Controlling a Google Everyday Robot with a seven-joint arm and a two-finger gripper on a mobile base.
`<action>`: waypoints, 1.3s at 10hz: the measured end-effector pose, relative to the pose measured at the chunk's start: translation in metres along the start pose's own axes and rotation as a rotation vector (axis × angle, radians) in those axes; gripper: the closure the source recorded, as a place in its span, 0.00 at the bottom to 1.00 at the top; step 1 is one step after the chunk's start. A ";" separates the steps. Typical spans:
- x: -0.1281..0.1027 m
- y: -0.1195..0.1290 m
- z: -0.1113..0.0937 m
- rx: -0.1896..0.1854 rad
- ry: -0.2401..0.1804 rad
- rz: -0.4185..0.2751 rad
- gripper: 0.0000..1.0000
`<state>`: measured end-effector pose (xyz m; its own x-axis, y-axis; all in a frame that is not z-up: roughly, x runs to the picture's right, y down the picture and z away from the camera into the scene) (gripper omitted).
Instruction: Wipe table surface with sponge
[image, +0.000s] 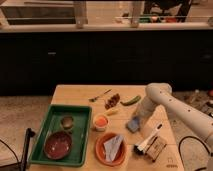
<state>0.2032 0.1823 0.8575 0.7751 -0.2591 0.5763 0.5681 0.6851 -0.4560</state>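
The light tan wooden table surface (75, 96) fills the lower middle of the camera view. The blue-grey sponge (133, 124) lies pressed on it, right of centre. My gripper (136, 119) comes down from the white arm on the right and is shut on the sponge's top, holding it against the wood. The arm hides most of the gripper itself.
A green tray (44, 135) on the left holds a dark red bowl (57, 145) and a small cup (67, 121). An orange cup (101, 121), an orange plate (100, 155) with grey cloth (114, 145), a black-and-white brush (147, 142), a spoon (100, 95) and food pieces (112, 102) surround the sponge.
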 end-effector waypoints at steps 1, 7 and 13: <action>0.005 -0.001 0.000 0.001 0.003 0.013 1.00; 0.015 -0.034 0.000 0.017 0.003 0.035 1.00; -0.011 -0.038 0.003 0.030 -0.035 -0.035 1.00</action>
<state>0.1725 0.1608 0.8706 0.7445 -0.2598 0.6150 0.5857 0.6963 -0.4148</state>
